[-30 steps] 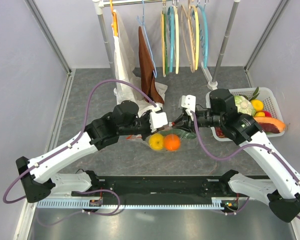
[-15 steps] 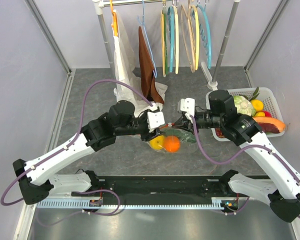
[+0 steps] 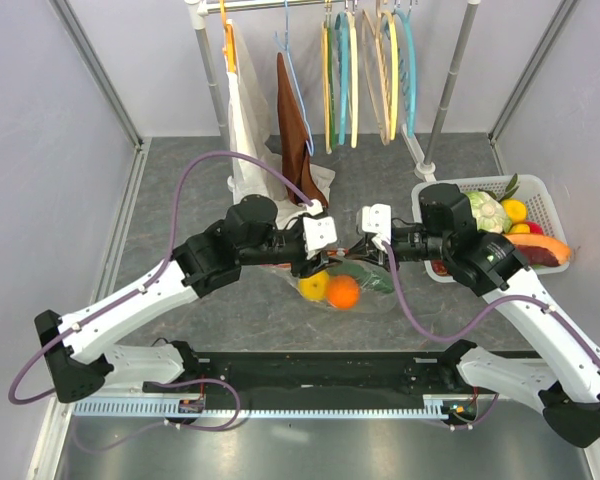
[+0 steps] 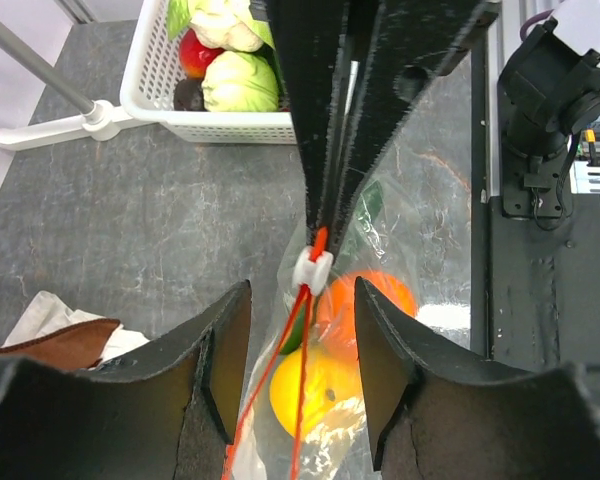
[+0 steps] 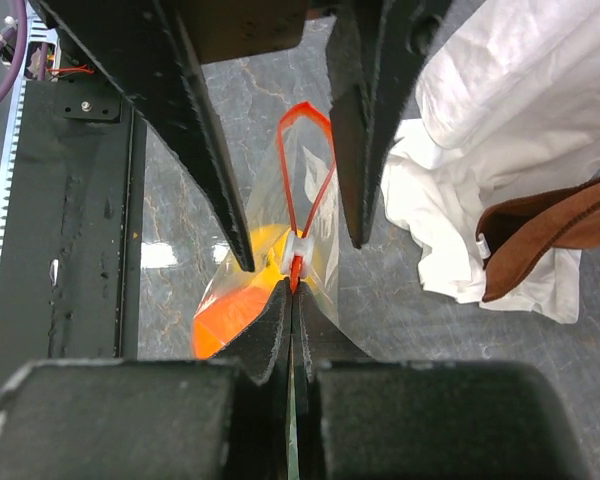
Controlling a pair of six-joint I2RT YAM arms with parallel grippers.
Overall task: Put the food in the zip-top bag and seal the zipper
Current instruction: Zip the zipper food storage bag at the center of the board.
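Observation:
The zip-top bag [image 3: 352, 285] hangs between my two grippers, just above the table. Inside it are the round orange [image 3: 343, 291], the yellow fruit [image 3: 314, 286] and the dark green cucumber [image 3: 368, 273]. My right gripper [image 5: 293, 288] is shut on the zipper [image 5: 293, 268], just behind its white slider [image 5: 298, 248]. Beyond the slider the orange-red strip [image 5: 305, 112] gapes in an open loop. My left gripper [image 4: 302, 290] is open, its fingers [image 4: 230, 360] on either side of the two zipper strands and the slider [image 4: 313, 268]. The orange [image 4: 380, 300] and yellow fruit [image 4: 315, 385] show below.
A white slatted basket [image 3: 540, 195] at the right holds a pale green cabbage [image 3: 488, 210], a red meat slab [image 3: 540, 248] and other toy food. A clothes rack [image 3: 450, 80] at the back carries coloured hangers [image 3: 370, 80], a white garment [image 3: 245, 130] and a brown one [image 3: 292, 120].
Both grippers have shifted only slightly around the bag's mouth. The bag with the fruit has stayed in about the same place.

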